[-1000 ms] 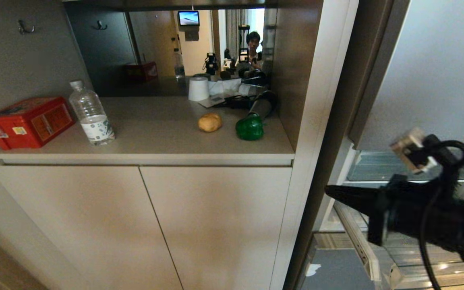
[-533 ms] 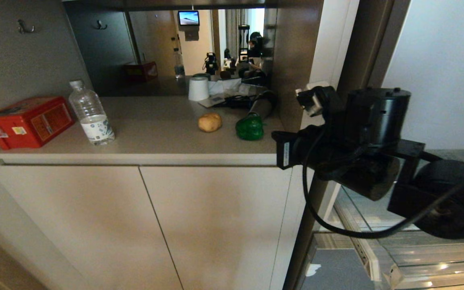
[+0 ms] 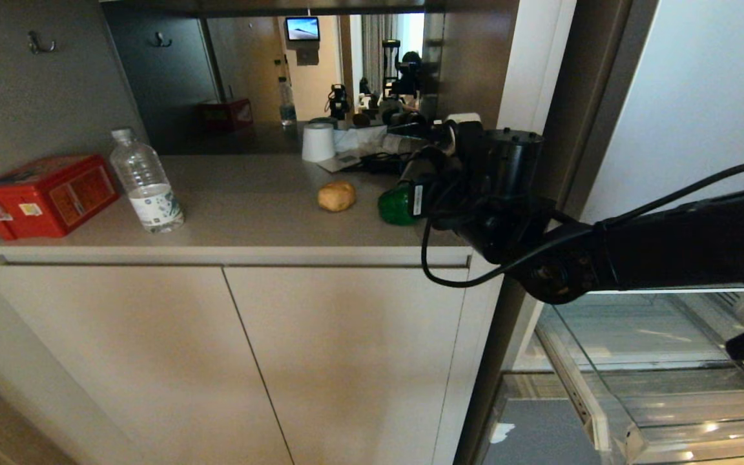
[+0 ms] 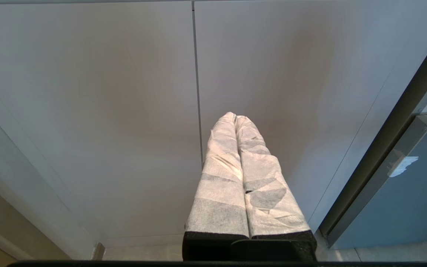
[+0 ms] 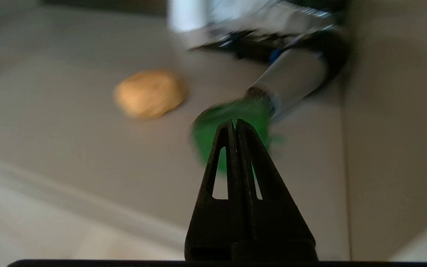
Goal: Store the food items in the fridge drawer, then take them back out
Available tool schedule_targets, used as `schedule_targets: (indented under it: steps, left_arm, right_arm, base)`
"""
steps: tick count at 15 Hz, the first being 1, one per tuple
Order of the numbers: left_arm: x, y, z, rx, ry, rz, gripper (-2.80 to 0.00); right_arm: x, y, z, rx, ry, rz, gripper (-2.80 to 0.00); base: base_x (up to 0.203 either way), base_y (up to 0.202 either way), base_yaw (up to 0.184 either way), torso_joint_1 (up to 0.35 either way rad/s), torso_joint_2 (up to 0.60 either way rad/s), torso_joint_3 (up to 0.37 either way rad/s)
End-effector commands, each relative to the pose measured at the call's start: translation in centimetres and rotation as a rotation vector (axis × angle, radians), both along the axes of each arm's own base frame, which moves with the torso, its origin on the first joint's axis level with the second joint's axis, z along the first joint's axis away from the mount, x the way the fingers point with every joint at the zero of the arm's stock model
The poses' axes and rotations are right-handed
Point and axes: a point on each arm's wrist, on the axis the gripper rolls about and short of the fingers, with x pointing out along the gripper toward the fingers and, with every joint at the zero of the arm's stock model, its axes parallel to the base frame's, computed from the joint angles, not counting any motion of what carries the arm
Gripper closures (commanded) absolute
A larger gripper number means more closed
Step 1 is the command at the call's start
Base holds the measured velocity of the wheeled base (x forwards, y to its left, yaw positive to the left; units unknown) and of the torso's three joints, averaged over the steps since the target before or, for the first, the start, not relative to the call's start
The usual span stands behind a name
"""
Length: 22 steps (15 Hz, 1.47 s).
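- The beige cabinet (image 3: 281, 349) with two closed doors is seen at the left, topped by a grey counter (image 3: 236, 213) set in a recess.
- The fridge drawer (image 3: 656, 361) is seen pulled out at the lower right, below the pale fridge panel (image 3: 701, 97); nothing is seen inside it.
- The right arm (image 3: 669, 248) is stretched from the right edge across to the counter's right end.
- The right gripper (image 5: 235, 124) is held just in front of the bell pepper (image 3: 395, 205), its black fingers pressed together and empty.
- The left gripper (image 4: 235, 118) is parked low before the cabinet doors, its white-wrapped fingers pressed together, nothing held.
- A red box (image 3: 46, 194) is placed at the counter's far left, with a water bottle (image 3: 147, 182) just right of it.
- A white paper roll (image 3: 318, 142) is stood at the back of the counter.
- The bell pepper is set near the counter's right end, against a grey cylinder (image 3: 418, 169).
- The potato (image 3: 336, 195) is set just left of the pepper, apart from it.
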Motion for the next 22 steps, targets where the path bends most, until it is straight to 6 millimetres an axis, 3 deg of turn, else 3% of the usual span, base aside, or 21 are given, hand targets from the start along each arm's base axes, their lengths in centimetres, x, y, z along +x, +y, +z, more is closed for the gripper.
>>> schedule_targets:
  steps: [1,5,8,9,22]
  left_arm:
    - [0.0,0.0,0.0,0.000,0.001,0.000,0.00]
    - [0.0,0.0,0.0,0.000,0.001,0.000,0.00]
    - [0.0,0.0,0.0,0.000,0.001,0.000,0.00]
    - [0.0,0.0,0.0,0.000,0.001,0.000,0.00]
    - [0.0,0.0,0.0,0.000,0.001,0.000,0.00]
  right_arm:
    - [2.2,0.6,-1.5,-0.003,-0.004,-0.031,0.00]
    - [5.6,1.5,-2.2,0.019,-0.129,-0.079,0.00]
    - [5.8,1.6,-2.0,0.017,-0.162,-0.084,0.00]
    - [5.8,1.7,-1.9,0.017,-0.163,-0.078,-2.80]
    - [5.8,2.3,-2.2,-0.072,-0.047,0.005,-2.80]
  base:
    - [0.000,0.000,0.000,0.000,0.00,0.000]
    - [0.000,0.000,0.000,0.000,0.00,0.000]
    - [0.000,0.000,0.000,0.000,0.00,0.000]
    - [0.000,0.000,0.000,0.000,0.00,0.000]
    - [0.000,0.000,0.000,0.000,0.00,0.000]
